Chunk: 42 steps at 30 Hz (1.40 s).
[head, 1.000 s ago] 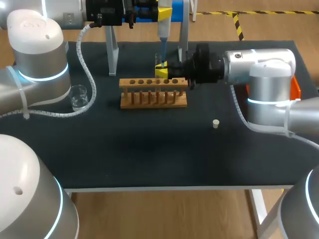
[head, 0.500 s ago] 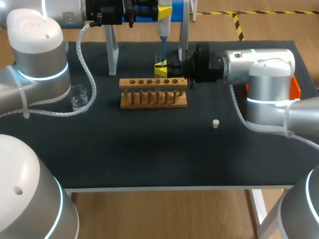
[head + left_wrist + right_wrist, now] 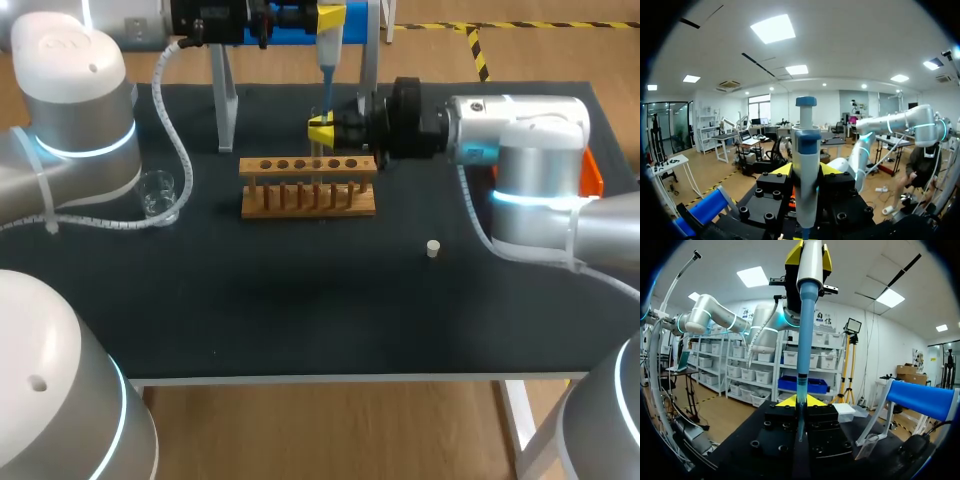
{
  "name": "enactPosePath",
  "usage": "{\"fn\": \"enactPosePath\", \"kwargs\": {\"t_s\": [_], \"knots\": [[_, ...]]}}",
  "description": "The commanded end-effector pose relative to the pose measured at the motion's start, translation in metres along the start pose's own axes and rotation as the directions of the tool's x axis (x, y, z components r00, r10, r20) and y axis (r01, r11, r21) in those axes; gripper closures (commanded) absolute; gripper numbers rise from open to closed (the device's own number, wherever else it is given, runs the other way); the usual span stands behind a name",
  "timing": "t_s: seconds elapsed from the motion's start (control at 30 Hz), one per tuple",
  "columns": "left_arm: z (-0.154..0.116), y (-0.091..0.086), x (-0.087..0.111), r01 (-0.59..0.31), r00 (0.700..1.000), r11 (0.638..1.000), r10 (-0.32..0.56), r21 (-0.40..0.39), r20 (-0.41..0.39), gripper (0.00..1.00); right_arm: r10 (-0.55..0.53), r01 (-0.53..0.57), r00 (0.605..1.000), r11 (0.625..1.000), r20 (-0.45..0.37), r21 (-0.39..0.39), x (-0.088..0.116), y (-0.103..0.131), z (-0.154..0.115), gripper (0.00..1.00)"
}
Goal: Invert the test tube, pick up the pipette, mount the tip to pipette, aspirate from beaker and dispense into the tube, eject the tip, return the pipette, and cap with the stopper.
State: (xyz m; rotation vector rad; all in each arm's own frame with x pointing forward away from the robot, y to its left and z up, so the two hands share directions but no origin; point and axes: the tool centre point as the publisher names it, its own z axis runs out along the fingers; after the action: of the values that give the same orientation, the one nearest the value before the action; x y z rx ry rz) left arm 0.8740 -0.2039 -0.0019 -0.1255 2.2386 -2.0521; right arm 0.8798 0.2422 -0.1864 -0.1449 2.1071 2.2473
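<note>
Glass beaker [image 3: 158, 193] stood leftmost. My left gripper [image 3: 330, 15], clamped on the pipette [image 3: 327, 55], had edged upward; my right gripper [image 3: 320, 130], closed round the small pipette tip, had raised it behind the rack [image 3: 308, 185] to the pipette's end, suggesting tip mounting was under way.

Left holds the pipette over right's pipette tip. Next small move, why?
Probably finish pressing the tip on, then open the right end effector to let go of it and back away. The pipette's blue end hangs in line with the tip shut in the right end effector behind the rack; how deep it reaches I cannot tell.
</note>
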Motion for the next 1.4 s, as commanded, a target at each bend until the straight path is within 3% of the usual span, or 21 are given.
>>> {"fn": "enactPosePath", "kwargs": {"t_s": [0.03,0.37,0.47,0.5,0.53,1.0,1.4], "knots": [[0.0,0.009,-0.001,0.001,1.0,1.0,-0.001,-0.006,-0.002,1.0,-0.008,0.008,1.0,1.0,-0.001,-0.01,-0.003,0.019,0.0,1.0],[0.0,0.009,-0.001,0.001,1.0,1.0,-0.001,-0.006,-0.002,1.0,-0.024,0.024,1.0,0.999,-0.011,-0.022,-0.003,0.029,0.001,1.0],[0.0,0.009,-0.001,0.001,1.0,1.0,-0.001,-0.006,-0.002,1.0,-0.016,0.016,1.0,1.0,-0.014,-0.004,0.0,0.022,0.0,0.38],[0.0,0.009,-0.001,0.001,1.0,1.0,-0.001,-0.006,-0.002,1.0,-0.015,0.015,1.0,1.0,-0.013,0.004,0.001,0.02,-0.001,0.06],[0.0,0.009,-0.001,0.001,1.0,1.0,-0.001,-0.006,-0.002,1.0,-0.013,0.013,1.0,1.0,-0.015,0.009,0.002,0.018,-0.002,0.0],[0.0,0.009,-0.001,0.001,1.0,1.0,-0.001,-0.006,-0.002,1.0,-0.003,0.005,1.0,0.993,-0.016,0.116,0.012,-0.001,-0.044,0.0],[0.0,0.009,-0.001,0.001,1.0,1.0,-0.001,-0.006,-0.002,1.0,0.014,-0.01,1.0,0.977,-0.016,0.211,0.036,-0.02,-0.09,0.0]]}}
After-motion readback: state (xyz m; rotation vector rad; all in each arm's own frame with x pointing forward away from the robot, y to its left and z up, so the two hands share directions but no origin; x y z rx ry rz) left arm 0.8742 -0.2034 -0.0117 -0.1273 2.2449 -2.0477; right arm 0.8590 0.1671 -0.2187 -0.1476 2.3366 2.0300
